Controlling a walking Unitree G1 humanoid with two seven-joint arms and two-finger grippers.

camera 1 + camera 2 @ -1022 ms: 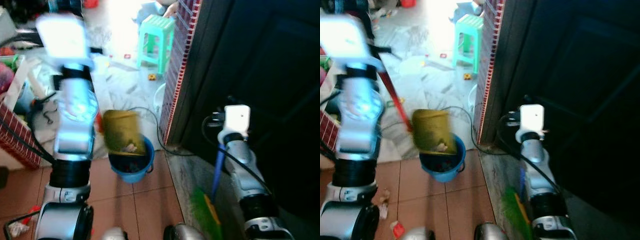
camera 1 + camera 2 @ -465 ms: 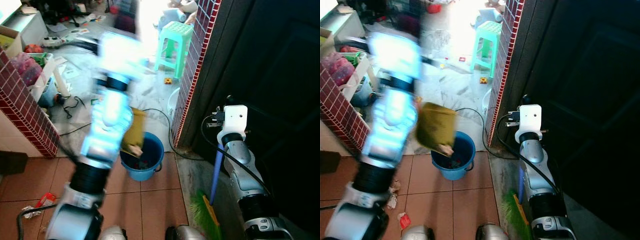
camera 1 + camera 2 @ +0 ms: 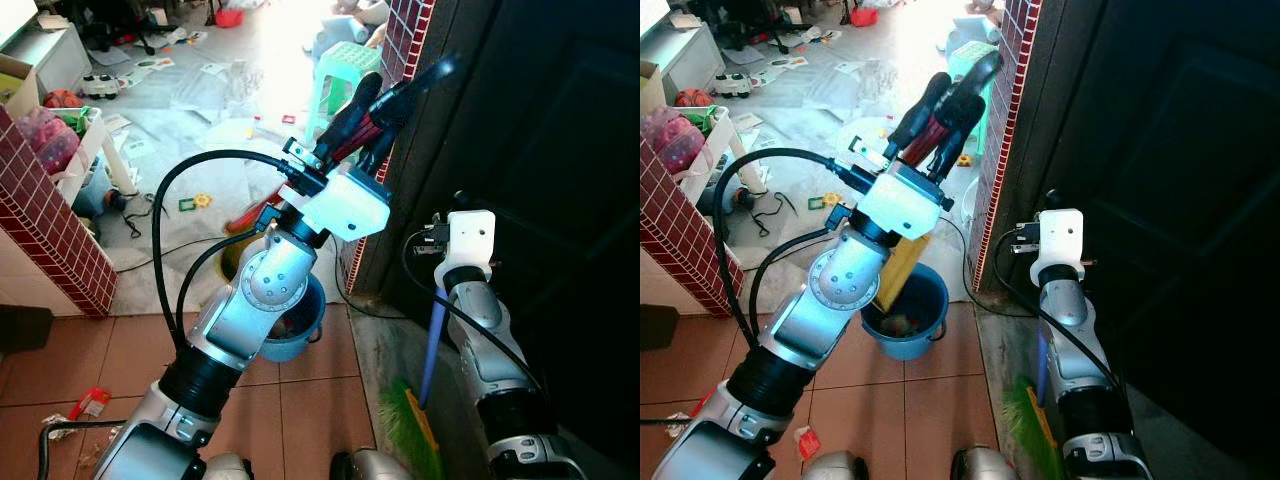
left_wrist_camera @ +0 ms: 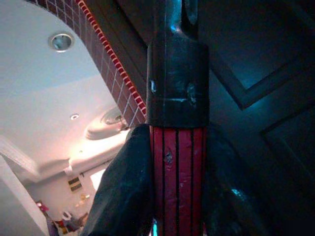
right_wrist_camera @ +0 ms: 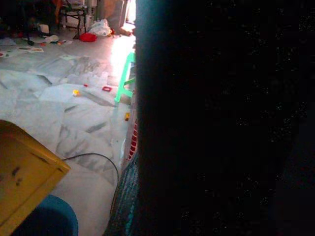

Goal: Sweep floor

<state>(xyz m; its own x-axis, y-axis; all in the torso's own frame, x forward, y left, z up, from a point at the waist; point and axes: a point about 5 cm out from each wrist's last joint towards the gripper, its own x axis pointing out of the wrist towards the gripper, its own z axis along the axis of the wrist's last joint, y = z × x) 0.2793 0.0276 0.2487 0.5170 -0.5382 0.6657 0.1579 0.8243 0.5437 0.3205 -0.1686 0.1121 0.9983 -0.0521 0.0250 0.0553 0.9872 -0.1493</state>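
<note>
My left gripper is raised high in front of me, shut on the red-and-black handle of a yellow dustpan. The black fingers press the handle from both sides. The dustpan hangs steeply tilted, its mouth down in a blue bucket on the tiles, with litter inside. My right arm stands low on the right beside a broom with a blue handle and green bristles. The right gripper's end is lost against the dark door.
A red-tiled pillar and a dark door close off the right. A low brick wall stands left, a green stool farther back. Cables, toys and papers lie on the marble floor; litter lies on the near tiles.
My left arm swung in from the left and carried the handle across toward the pillar, tipping the dustpan steeper into the bucket. The view also shifted. The right arm stayed still.
</note>
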